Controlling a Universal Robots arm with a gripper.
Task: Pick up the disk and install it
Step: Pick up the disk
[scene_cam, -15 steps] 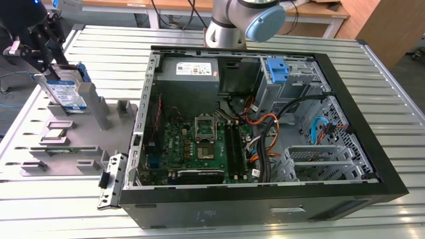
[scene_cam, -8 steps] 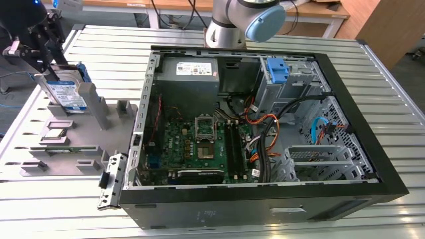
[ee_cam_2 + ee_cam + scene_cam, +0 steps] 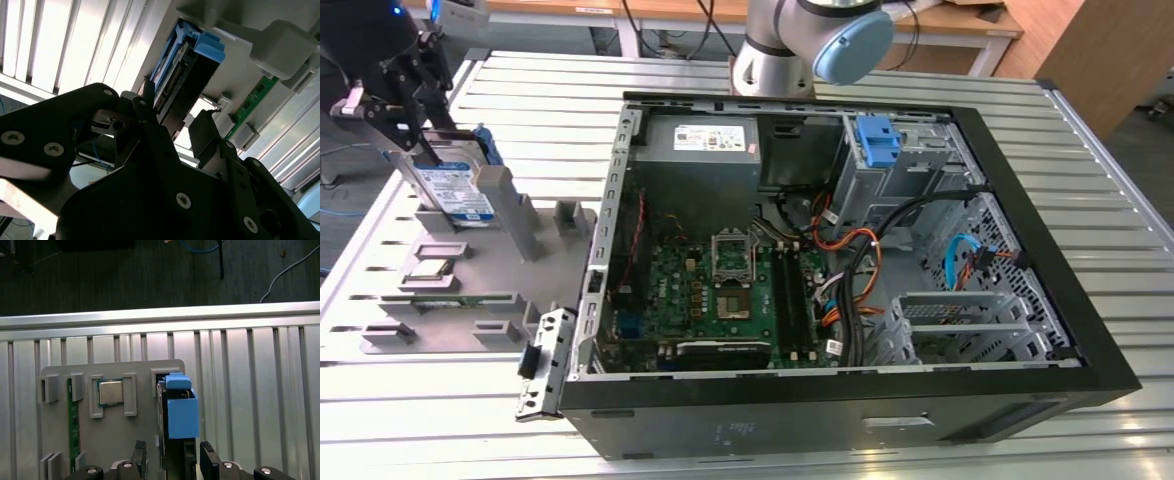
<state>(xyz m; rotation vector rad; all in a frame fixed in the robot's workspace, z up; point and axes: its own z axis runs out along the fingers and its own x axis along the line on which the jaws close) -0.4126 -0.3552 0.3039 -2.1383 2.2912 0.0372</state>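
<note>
Straddling the disk (image 3: 182,415), which stands on edge in the grey fixture (image 3: 115,437) directly beneath it, long axis upright, the gripper (image 3: 173,455) holds its jaws parted, seemingly not yet clamping.

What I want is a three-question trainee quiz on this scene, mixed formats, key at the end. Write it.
1. True or false: the disk lies flat inside the computer case.
2. Pick one. The gripper is: A) shut, above the computer case; B) open, a finger on either side of the disk; C) open, deep inside the computer case.
3. Fill in: the carrier framing the disk is ____ plastic.
Key: 1 false, it stands upright in the grey fixture beside the computer case. 2 B. 3 blue.
</note>
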